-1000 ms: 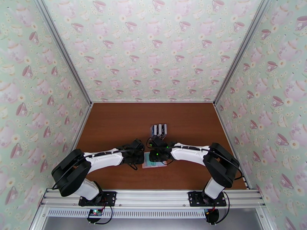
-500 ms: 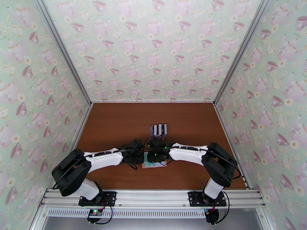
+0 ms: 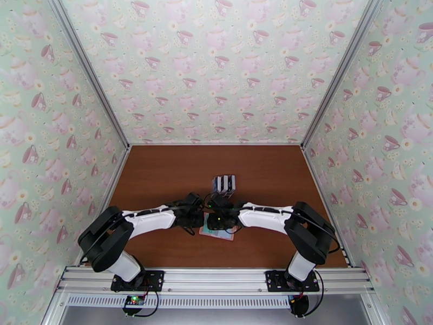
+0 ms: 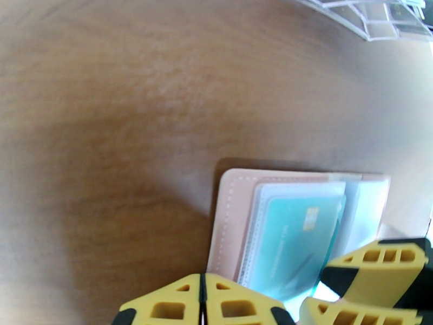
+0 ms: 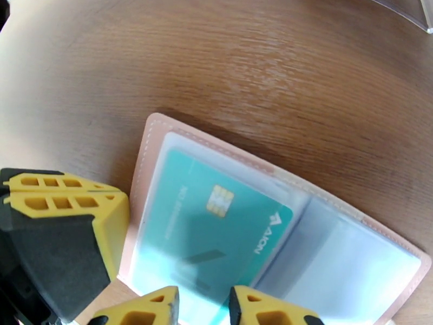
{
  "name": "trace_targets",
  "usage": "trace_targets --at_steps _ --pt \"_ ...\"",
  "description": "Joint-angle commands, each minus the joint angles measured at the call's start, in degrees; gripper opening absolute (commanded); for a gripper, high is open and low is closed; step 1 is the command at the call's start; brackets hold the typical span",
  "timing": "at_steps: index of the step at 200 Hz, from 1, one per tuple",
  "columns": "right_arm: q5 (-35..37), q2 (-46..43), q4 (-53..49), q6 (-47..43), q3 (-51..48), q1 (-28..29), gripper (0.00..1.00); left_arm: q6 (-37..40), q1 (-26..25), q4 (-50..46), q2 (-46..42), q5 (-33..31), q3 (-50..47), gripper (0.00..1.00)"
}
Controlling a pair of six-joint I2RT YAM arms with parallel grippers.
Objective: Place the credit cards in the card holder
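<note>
Both arms fold inward with forearms low, meeting mid-surface (image 3: 162,174).

Your left pincer (image 4: 203,291) has its fingers pressed together, at the near edge of the card holder (image 4: 227,223). Your right pincer (image 5: 203,304) is narrowly parted above the teal card (image 5: 216,228); you cannot tell whether it touches.

The holder lies open and flat, with the card in its clear sleeve.

Since a second ago, your left arm has swung closer to the right.

The top view adds the clear rack (image 3: 224,183) just beyond. The wrist views show the card's chip.
</note>
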Motion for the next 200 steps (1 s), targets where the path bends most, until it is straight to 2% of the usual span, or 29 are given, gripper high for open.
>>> trace_targets --at_steps 1,46,98,200 --pt "3.3 -3.4 -2.0 0.4 0.2 -0.3 0.32 1.3 0.5 -2.0 0.4 -1.2 0.6 0.1" --pt "4.8 -8.4 -4.4 -1.0 -2.0 -3.4 0.33 1.4 0.2 -4.7 -4.9 -1.8 0.2 0.14" --pt "4.3 -10.0 -4.6 -2.0 -4.7 -6.4 0.33 0.3 -1.9 -4.8 -9.2 -0.5 -1.2 0.24" --pt "3.3 -8.4 -4.1 -2.9 -5.1 -8.3 0.33 -3.8 -5.3 0.5 -8.9 0.8 -5.0 0.25"
